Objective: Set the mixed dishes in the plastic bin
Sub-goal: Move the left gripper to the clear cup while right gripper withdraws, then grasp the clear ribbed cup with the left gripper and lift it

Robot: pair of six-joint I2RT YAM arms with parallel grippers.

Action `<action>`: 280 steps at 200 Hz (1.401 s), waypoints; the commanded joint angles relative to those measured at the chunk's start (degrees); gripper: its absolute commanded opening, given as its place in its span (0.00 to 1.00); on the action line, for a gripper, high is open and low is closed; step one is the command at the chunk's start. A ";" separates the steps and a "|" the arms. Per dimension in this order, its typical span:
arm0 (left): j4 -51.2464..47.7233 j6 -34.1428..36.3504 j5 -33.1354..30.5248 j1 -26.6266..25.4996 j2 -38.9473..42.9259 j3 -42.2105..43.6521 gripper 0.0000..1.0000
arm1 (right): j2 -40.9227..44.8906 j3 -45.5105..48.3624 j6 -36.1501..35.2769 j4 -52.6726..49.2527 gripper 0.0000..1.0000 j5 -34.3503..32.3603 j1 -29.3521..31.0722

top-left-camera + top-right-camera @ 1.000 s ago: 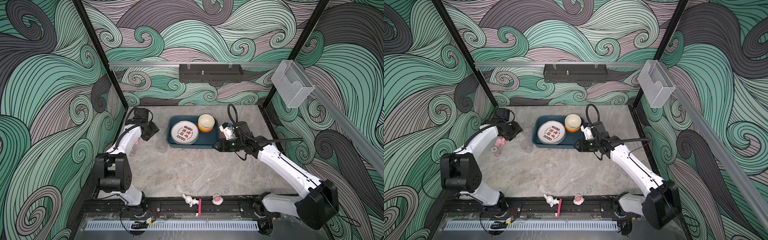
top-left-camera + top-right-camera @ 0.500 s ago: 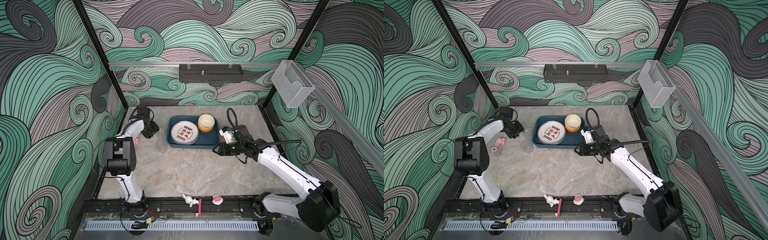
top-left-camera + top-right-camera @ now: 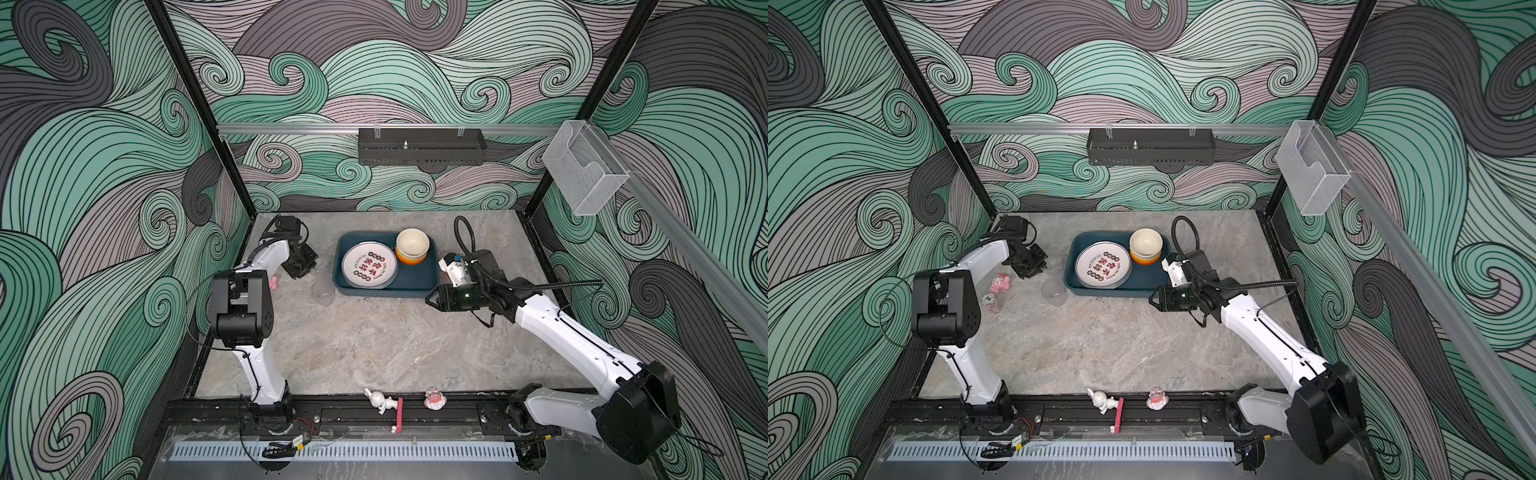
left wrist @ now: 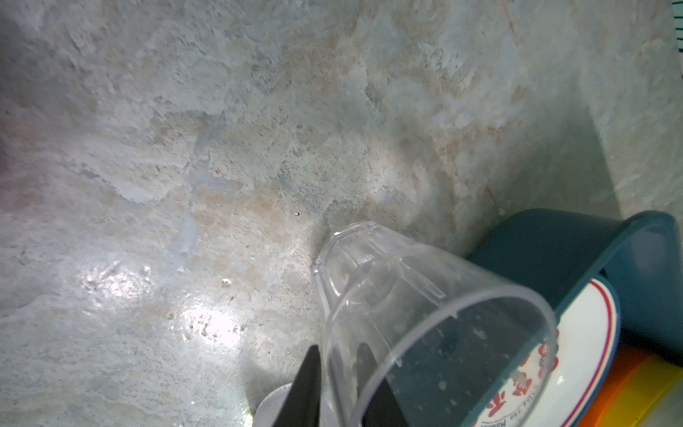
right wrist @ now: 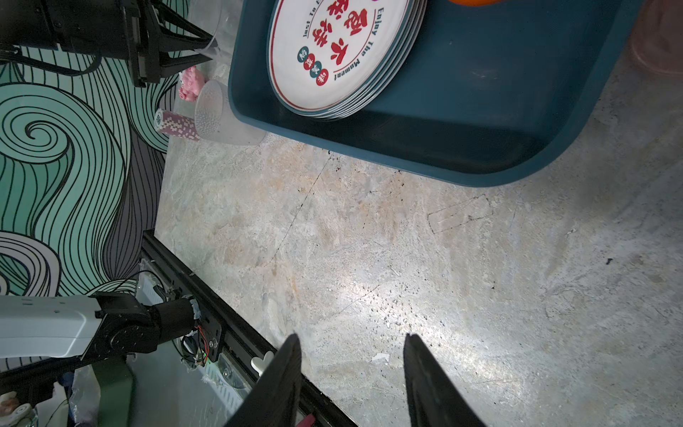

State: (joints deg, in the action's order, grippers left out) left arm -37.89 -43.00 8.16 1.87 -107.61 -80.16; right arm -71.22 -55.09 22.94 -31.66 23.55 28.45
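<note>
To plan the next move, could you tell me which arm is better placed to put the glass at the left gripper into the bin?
Probably left. The left gripper straddles the glass wall beside the bin; the right gripper hangs open and empty over the table.

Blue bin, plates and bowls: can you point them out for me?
plastic bin (image 3: 417,278): a top view, bare floor.
plates (image 3: 369,266): a top view, top plate's printed face.
bowls (image 3: 412,243): a top view, inside the cream top bowl.

Robot lab cell: wave-patterned walls (image 3: 104,166), mounting rail (image 3: 457,409).
</note>
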 commanded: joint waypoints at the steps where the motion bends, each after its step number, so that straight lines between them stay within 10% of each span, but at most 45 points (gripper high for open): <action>1: -2.08 0.29 -0.52 1.10 0.78 -1.00 0.15 | 0.94 0.75 -0.18 0.11 0.47 -0.68 0.24; 182: -5.00 3.58 9.56 0.62 15.94 0.72 0.00 | 2.56 -5.52 1.24 -5.65 0.47 -9.11 0.56; 280: -8.79 8.05 10.83 -13.37 20.42 1.66 0.00 | -1.21 -13.62 2.94 -8.53 0.46 -7.57 0.59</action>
State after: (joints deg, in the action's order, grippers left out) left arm -44.05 -37.50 18.61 -7.46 -89.01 -77.73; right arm -71.16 -65.91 24.99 -38.39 15.11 28.73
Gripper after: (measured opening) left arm 0.063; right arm 0.466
